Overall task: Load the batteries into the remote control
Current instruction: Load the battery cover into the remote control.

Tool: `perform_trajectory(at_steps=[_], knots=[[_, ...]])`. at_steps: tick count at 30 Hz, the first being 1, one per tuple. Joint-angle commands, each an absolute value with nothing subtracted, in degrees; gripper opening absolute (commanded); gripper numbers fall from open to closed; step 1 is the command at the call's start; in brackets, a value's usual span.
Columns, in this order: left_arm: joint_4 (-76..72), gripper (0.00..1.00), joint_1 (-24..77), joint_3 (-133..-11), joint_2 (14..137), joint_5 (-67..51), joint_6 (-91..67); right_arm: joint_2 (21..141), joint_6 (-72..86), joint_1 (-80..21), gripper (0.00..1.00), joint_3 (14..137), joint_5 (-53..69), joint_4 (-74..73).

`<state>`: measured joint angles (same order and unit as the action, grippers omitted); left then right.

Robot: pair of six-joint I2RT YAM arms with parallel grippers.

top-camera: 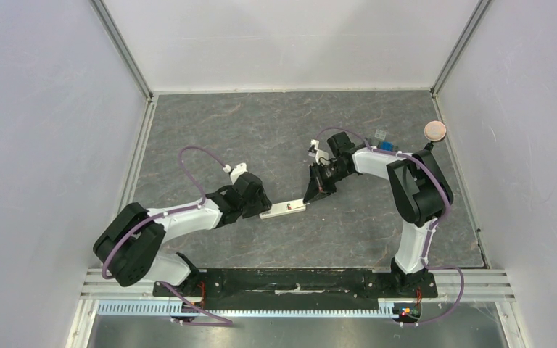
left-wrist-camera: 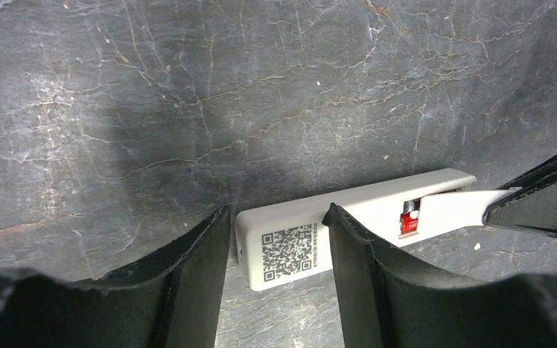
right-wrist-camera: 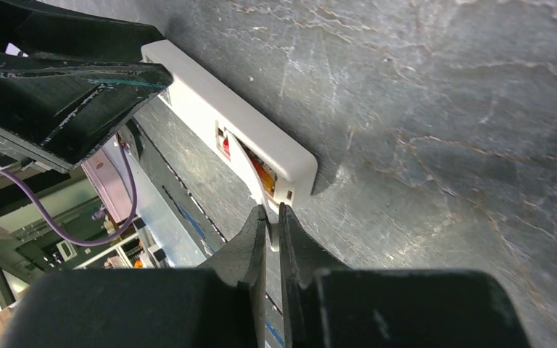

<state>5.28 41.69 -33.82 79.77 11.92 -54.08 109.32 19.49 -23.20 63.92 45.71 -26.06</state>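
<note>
The white remote control point(top-camera: 284, 209) lies back up on the grey table between the arms, its code sticker point(left-wrist-camera: 288, 251) showing. My left gripper point(left-wrist-camera: 277, 210) is open at the sticker end: the left finger stands just off the remote's end, and the right finger crosses over its body. Inside the open compartment a red battery point(left-wrist-camera: 408, 221) shows, also seen in the right wrist view point(right-wrist-camera: 224, 145), with an orange-tinted part point(right-wrist-camera: 261, 174) beside it. My right gripper point(right-wrist-camera: 270, 217) is shut on the thin white cover piece point(left-wrist-camera: 453, 206), held slanted at the compartment.
Blue and grey blocks point(top-camera: 383, 141) and a round brown disc point(top-camera: 435, 130) sit at the back right behind the right arm. White walls with metal rails enclose the table on three sides.
</note>
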Motion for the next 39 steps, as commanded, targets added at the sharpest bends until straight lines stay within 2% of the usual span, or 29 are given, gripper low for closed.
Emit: perform_trajectory(at_steps=[1,13,39], knots=[[5.5,0.58,41.4,-34.1,81.9,14.2,-51.4,109.8,17.5,-22.2,0.08,62.6,38.0,-28.7],[5.5,0.57,41.4,-34.1,81.7,14.7,-50.3,112.3,18.2,-21.1,0.10,60.1,37.7,-27.1],[4.0,0.57,41.5,-34.0,82.6,13.4,-50.7,108.0,23.2,-23.3,0.35,56.3,37.9,-19.8]])
